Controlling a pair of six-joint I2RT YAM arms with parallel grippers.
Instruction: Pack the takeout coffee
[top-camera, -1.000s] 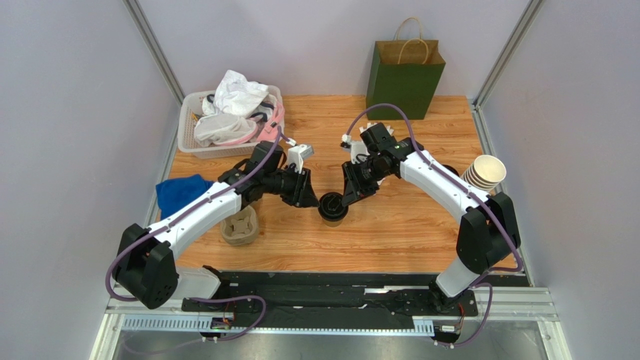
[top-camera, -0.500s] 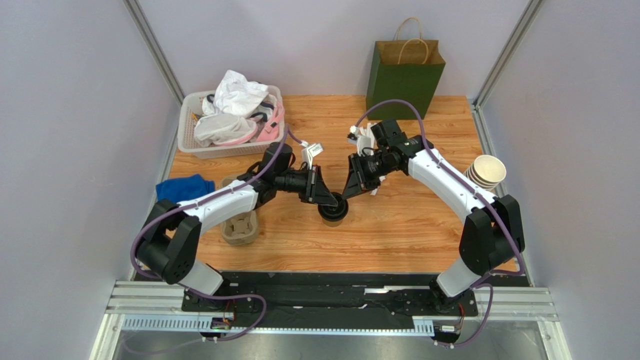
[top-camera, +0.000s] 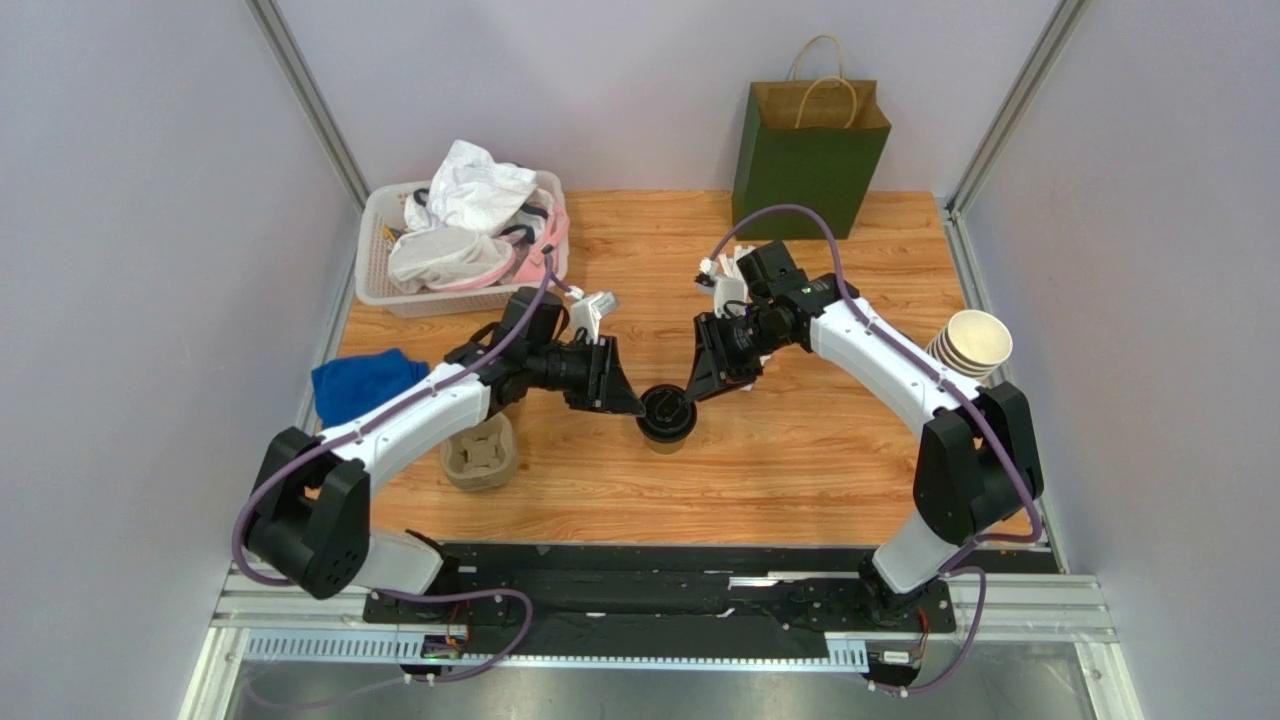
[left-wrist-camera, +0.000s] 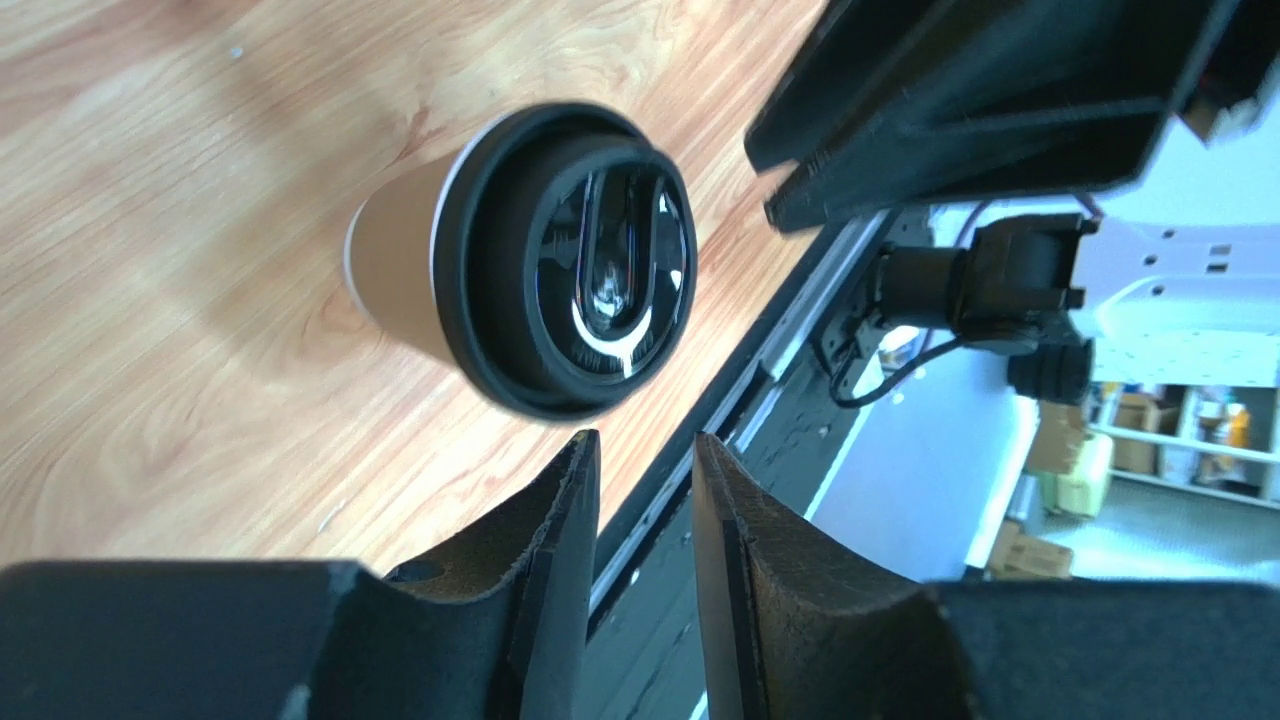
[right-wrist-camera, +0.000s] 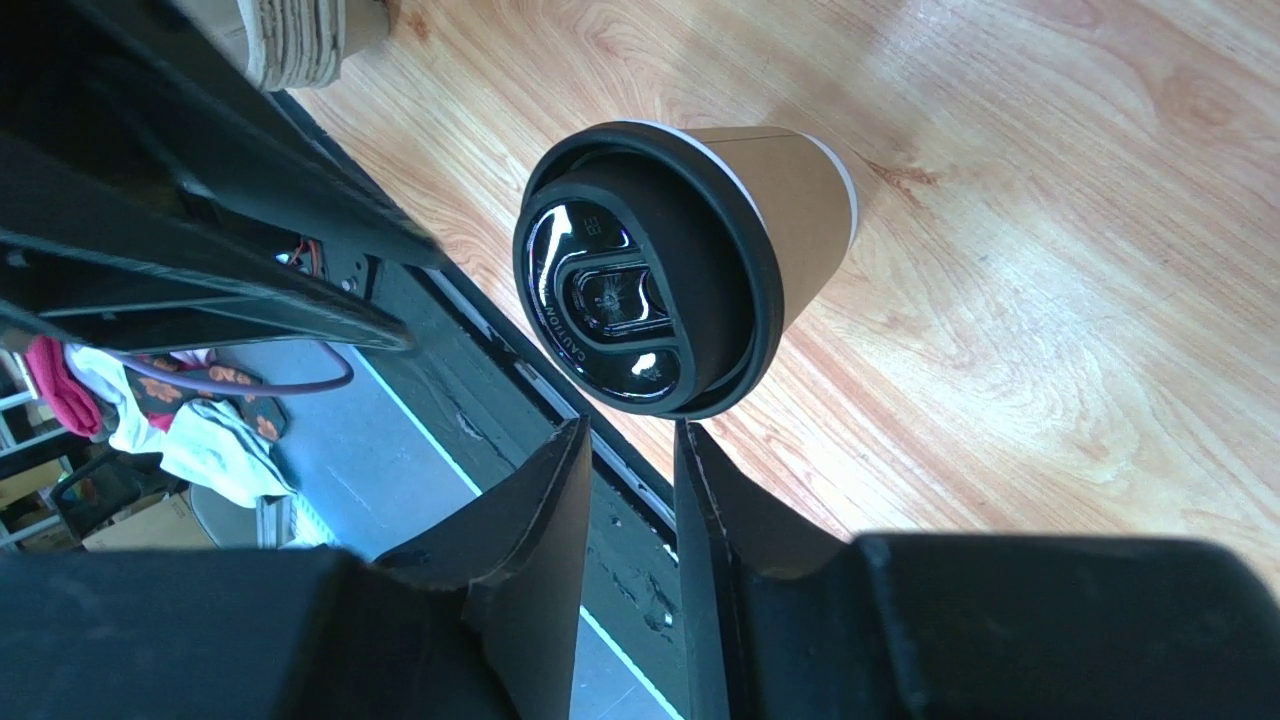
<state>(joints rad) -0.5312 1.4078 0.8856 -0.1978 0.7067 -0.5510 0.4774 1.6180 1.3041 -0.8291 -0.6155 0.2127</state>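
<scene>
The takeout coffee (top-camera: 664, 414), a brown paper cup with a black lid, stands upright in the middle of the wooden table. It shows lid-on in the left wrist view (left-wrist-camera: 579, 278) and in the right wrist view (right-wrist-camera: 646, 285). My left gripper (top-camera: 625, 402) sits just left of the cup, apart from it. Its jaws (left-wrist-camera: 646, 443) stand a narrow gap apart with nothing between them. My right gripper (top-camera: 700, 387) hangs just right of the cup and a little behind it. It is also slightly open (right-wrist-camera: 631, 431) and holds nothing.
A green paper bag (top-camera: 812, 150) stands at the back. A white basket (top-camera: 379, 270) of cloths is back left, with a blue cloth (top-camera: 361, 383) and a pulp cup carrier (top-camera: 481, 453) near the left arm. Stacked paper cups (top-camera: 969, 345) lie at the right edge.
The left gripper reached in against the cup with narrowed jaws, then drew back left and reopened. The right gripper also narrowed and reopened, shifting slightly. The cup has stayed in place.
</scene>
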